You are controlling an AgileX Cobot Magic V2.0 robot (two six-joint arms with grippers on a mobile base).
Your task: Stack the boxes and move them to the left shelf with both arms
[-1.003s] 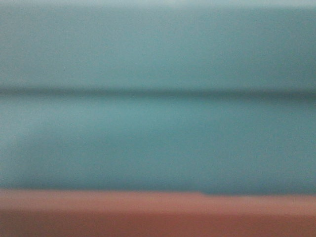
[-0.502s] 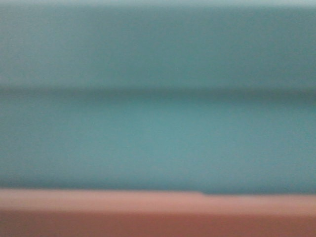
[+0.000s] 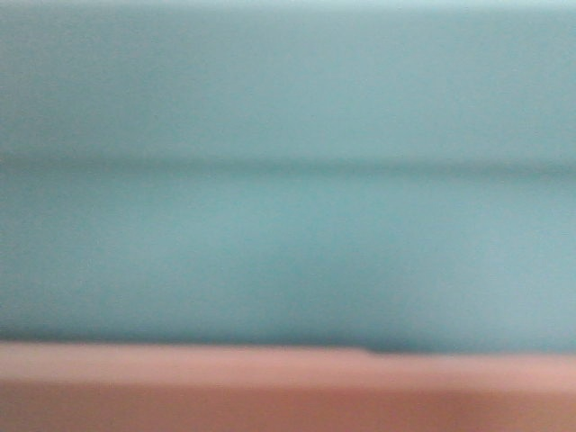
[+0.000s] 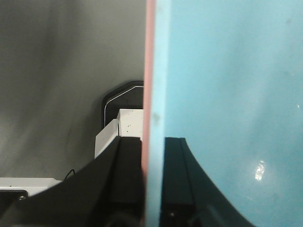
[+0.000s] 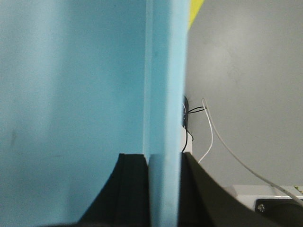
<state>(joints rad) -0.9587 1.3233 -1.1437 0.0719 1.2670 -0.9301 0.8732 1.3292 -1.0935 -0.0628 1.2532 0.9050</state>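
Blur filled the front view: the blue box [image 3: 288,180] took up nearly all of it, with the pink box [image 3: 288,396] as a band directly below it. A faint darker line ran across the blue box. Compared with half a second before, the blue box looked paler and that line fainter, while the pink band sat at the same height beneath it.

At the left wrist, the left gripper [image 4: 152,142] was closed on the blue box's wall, one black finger [image 4: 128,179] outside and the other inside, with a thin edge of the pink box pressed against the outer face of that wall. Beyond the blue box's outer side lay a white block [image 4: 130,123] and a black rounded part [image 4: 120,97] over a grey surface [image 4: 57,71].

At the right wrist, the right gripper [image 5: 163,158] clamped the blue box's opposite wall between its two fingers. Outside the blue box ran a white cable [image 5: 222,137], and a yellow patch [image 5: 196,7] showed by the wall's top.
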